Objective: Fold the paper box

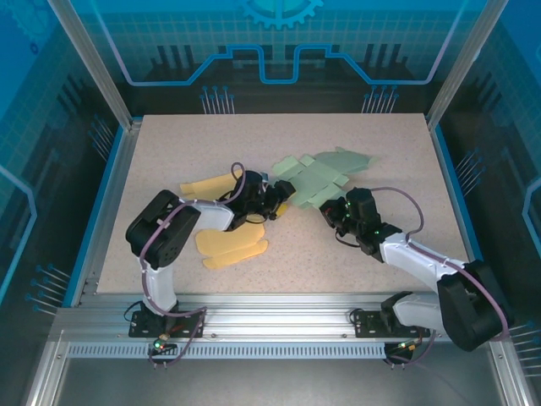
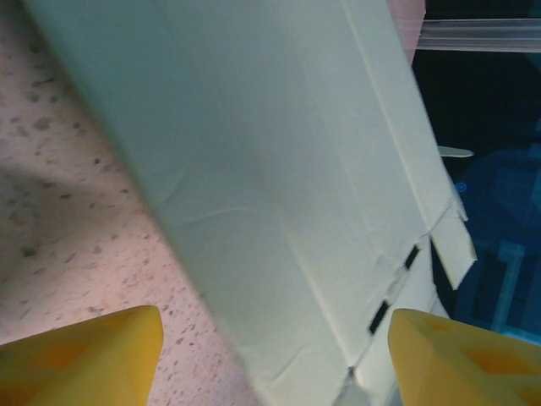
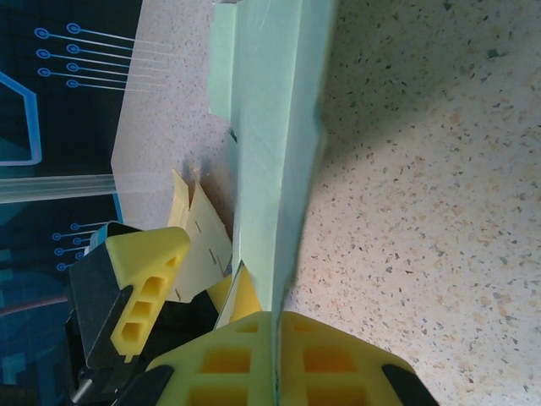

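Observation:
The paper box (image 1: 325, 176) is a pale green die-cut sheet lying partly folded in the middle of the table. My right gripper (image 1: 336, 211) is at its near edge and is shut on that edge; in the right wrist view the green sheet (image 3: 275, 127) runs edge-on into the closed yellow fingertips (image 3: 275, 359). My left gripper (image 1: 275, 201) is at the sheet's left end. Its jaws stand open, and in the left wrist view the green sheet (image 2: 279, 169) reaches down between the two yellow fingers (image 2: 84, 355). The left gripper (image 2: 275, 364) grips nothing.
A yellow die-cut sheet (image 1: 232, 245) lies on the table under the left arm, with another yellow piece (image 1: 210, 183) behind it. The left arm's yellow finger (image 3: 139, 279) lies close beside the right gripper. Metal frame posts (image 1: 93, 68) stand at the table's corners.

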You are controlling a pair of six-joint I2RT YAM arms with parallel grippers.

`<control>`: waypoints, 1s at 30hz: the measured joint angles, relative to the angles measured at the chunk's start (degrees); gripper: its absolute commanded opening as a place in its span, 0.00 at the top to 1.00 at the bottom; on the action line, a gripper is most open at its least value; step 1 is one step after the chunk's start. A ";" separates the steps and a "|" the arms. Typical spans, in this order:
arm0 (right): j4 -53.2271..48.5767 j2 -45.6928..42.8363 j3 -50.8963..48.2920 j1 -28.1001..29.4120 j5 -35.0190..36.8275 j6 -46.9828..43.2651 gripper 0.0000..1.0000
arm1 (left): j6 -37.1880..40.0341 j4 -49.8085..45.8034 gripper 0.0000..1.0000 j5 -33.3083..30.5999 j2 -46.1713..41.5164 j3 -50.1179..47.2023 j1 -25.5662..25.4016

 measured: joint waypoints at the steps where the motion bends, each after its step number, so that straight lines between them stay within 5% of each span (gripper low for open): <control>1: 0.13 0.11 0.00 0.02 -0.04 0.02 1.00 | -0.24 0.24 0.35 0.00 0.20 0.39 0.00; 17: 0.15 -0.04 0.00 0.02 -0.02 -0.02 1.00 | 1.27 -1.49 0.80 -0.28 3.56 4.37 -0.37; 23: -0.92 -2.16 -0.98 0.07 0.24 -0.31 1.00 | 5.11 -4.94 0.90 -0.46 3.19 6.56 -0.90; 27: -3.67 -4.72 -1.22 0.09 0.39 -2.01 0.79 | 9.94 -9.20 0.95 -0.44 1.25 8.52 -1.44; 30: -7.48 -8.50 -1.11 0.13 1.22 -5.25 0.49 | 16.76 -15.56 0.97 -0.76 -0.90 11.63 -1.46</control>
